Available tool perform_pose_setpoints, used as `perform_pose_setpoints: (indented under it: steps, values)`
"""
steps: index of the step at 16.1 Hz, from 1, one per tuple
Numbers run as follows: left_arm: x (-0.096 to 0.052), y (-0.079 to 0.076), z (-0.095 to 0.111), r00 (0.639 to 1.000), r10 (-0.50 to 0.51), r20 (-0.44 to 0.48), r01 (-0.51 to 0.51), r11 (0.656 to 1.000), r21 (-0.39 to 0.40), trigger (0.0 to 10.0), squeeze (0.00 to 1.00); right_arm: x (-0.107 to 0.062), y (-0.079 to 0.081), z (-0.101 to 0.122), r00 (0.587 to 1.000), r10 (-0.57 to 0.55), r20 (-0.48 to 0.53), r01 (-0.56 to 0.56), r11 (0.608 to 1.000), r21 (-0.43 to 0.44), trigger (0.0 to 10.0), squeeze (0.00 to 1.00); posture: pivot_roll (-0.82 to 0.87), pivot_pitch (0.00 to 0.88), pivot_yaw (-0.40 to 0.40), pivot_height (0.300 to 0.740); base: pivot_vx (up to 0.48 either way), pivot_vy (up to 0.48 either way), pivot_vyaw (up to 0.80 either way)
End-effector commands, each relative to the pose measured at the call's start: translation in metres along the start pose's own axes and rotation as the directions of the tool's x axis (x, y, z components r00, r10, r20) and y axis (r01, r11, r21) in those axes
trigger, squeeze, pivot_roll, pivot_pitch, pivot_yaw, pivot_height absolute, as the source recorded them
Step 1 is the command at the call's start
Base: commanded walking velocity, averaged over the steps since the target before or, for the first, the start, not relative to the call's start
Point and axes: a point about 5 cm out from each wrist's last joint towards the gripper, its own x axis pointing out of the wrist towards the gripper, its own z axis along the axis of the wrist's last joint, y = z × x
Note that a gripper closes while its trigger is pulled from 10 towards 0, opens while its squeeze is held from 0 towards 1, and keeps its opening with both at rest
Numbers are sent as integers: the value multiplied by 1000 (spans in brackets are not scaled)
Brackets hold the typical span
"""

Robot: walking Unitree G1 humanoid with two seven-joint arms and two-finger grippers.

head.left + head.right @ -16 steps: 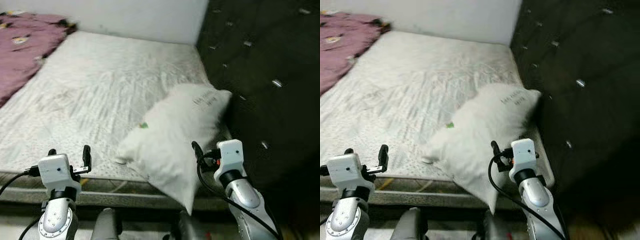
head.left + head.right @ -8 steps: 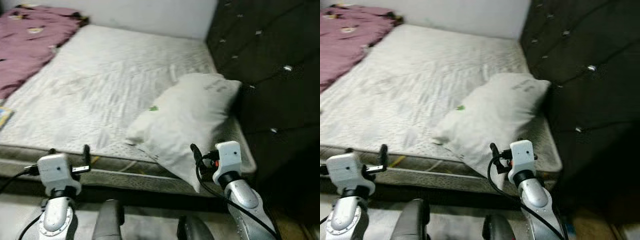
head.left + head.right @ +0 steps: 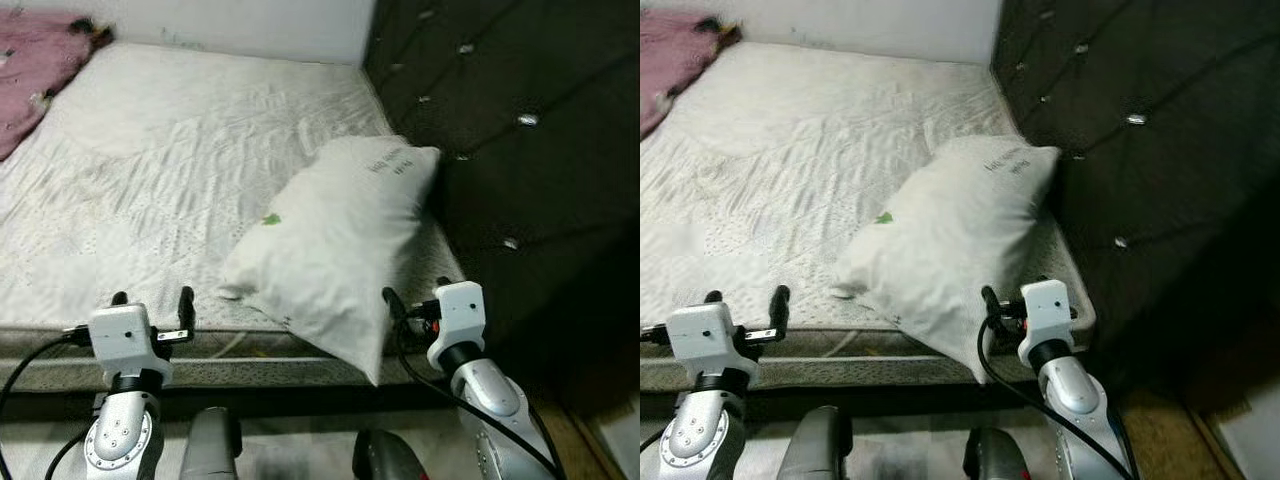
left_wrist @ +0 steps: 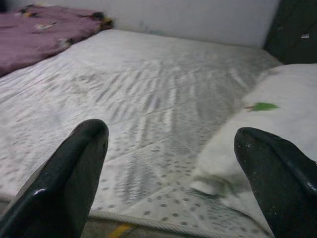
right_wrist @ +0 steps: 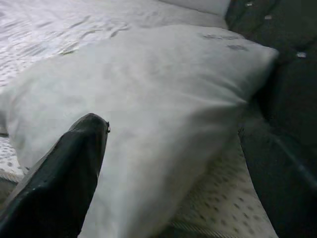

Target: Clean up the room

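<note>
Here the pillow lies diagonally, printed end toward the headboard.

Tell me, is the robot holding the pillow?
No, the white pillow lies on the mattress, and both open grippers hover before it, right gripper nearest.

A bedroom: bare mattress, pillow, tufted headboard.
</note>
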Motion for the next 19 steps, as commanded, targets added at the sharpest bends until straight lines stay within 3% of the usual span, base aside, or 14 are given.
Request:
perform_pose_setpoints:
  steps: [1,10,15,19]
  values:
    - [-1,0,2,1000,-4,9,4,1000,1,10000,0,0,-2,2,1000,-3,6,3,1000,-4,10000,0,9,100,-105,608,307,0,0]
    - [1,-2,2,1000,-23,10,23,1000,-2,10000,0,2,-2,1,1000,-6,0,6,1000,5,10000,0,11,98,-104,608,335,0,0]
    - [2,-3,-1,999,-32,-3,32,999,-7,10000,0,2,-2,0,1000,4,0,-4,1000,7,10000,0,11,87,-103,608,0,0,0]
    - [2,-3,-2,1000,-29,-7,29,1000,-8,10000,0,3,1,-2,999,40,-8,-40,999,6,10000,0,14,83,-108,563,0,0,0]
